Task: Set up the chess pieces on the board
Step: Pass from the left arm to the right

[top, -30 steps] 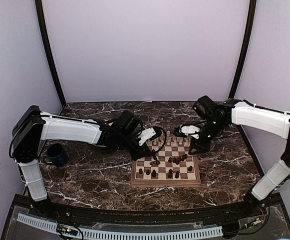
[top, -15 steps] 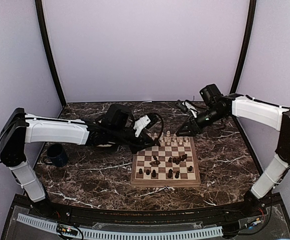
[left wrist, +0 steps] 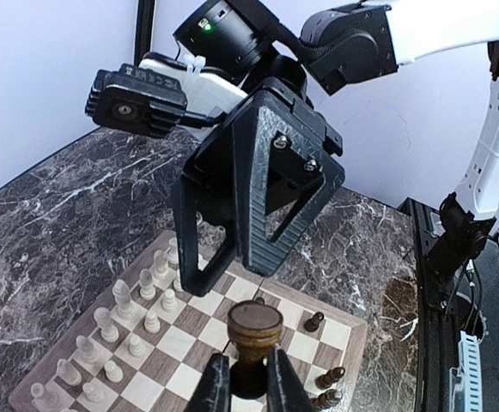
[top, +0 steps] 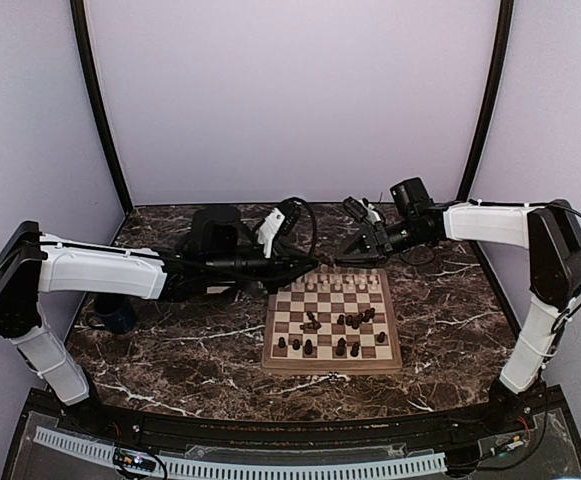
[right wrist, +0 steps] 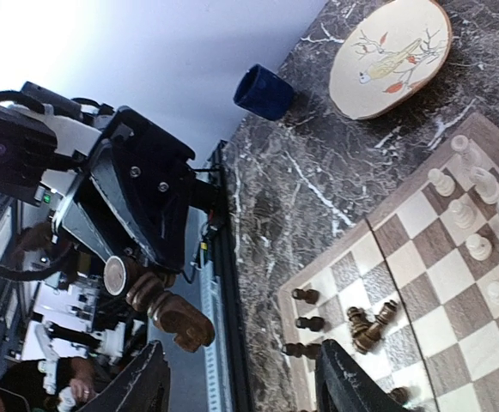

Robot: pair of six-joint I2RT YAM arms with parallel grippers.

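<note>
The board (top: 332, 322) lies in the middle of the table. Pale chess pieces (top: 346, 284) stand on its far rows. Dark chess pieces (top: 354, 321) are scattered over the near half, some lying down. My left gripper (left wrist: 251, 379) is shut on a dark brown piece (left wrist: 253, 330), held in the air above the board. The piece lies sideways, its round base toward the left wrist. My right gripper (top: 356, 246) hangs just beyond it, jaws partly open and empty. The piece's head (right wrist: 179, 323) sits in front of the right fingers (right wrist: 343, 384).
A round cream plate (right wrist: 392, 53) and a dark blue mug (right wrist: 264, 92) sit on the marble to the left of the board. In the top view the mug (top: 116, 313) is just below my left arm. Black corner posts stand at the back.
My left arm lifted the dark piece off the board toward its far edge. My right gripper swung up and left to face it and opened wider.
</note>
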